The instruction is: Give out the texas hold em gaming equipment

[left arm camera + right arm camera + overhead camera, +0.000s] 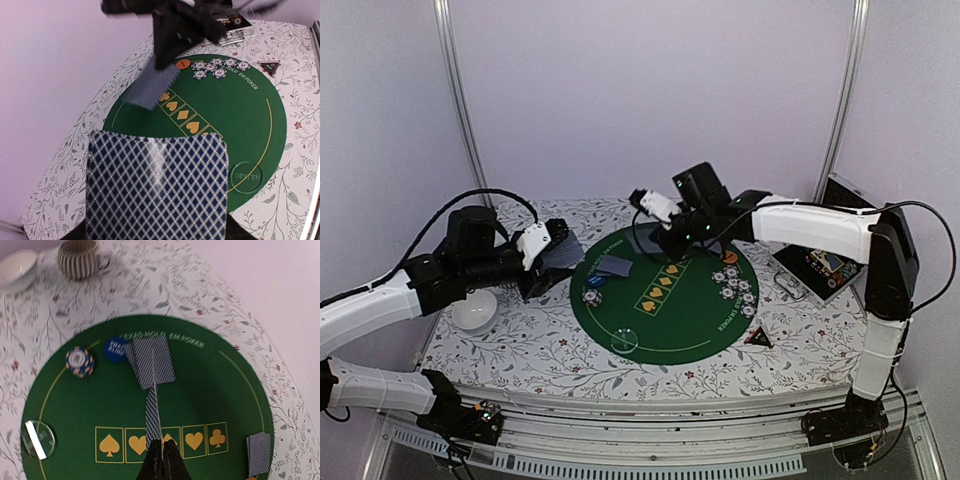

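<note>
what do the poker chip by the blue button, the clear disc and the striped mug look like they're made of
Poker chip: likely moulded plastic or clay composite, striped edge inlays, whitish centre, dull sheen. Clear disc: probably acrylic, glossy; the green mat shows through and a glare streak crosses it. Striped mug: looks glazed ceramic from its thick rim and handle, though blurred.
</note>
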`<action>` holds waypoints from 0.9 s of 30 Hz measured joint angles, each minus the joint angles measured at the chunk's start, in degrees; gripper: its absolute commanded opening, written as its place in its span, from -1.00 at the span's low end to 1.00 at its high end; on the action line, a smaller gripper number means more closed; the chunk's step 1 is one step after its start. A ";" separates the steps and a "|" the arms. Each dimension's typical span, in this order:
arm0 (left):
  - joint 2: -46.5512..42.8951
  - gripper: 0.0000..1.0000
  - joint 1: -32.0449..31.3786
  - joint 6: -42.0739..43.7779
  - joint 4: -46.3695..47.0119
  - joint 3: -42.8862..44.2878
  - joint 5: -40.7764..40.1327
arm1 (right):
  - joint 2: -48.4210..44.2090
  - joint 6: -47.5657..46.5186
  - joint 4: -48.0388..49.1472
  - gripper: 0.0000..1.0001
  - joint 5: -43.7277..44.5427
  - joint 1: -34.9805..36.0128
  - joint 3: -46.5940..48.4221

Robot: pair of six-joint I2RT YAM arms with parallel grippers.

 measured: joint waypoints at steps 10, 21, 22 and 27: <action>-0.20 0.12 0.00 -0.07 0.28 -0.02 -0.07 | 9.03 -22.43 14.14 -0.97 4.66 6.21 -10.14; -0.20 0.13 0.00 -0.07 0.28 -0.11 -0.02 | 9.27 -34.47 21.38 -0.97 8.28 6.73 -20.04; -0.20 0.13 0.00 -0.07 0.28 -0.11 -0.02 | 9.25 -35.17 21.18 -0.97 8.28 6.99 -21.00; -0.20 0.12 0.00 -0.07 0.28 -0.20 -0.02 | 9.22 -37.53 18.40 -0.97 7.65 8.35 -23.10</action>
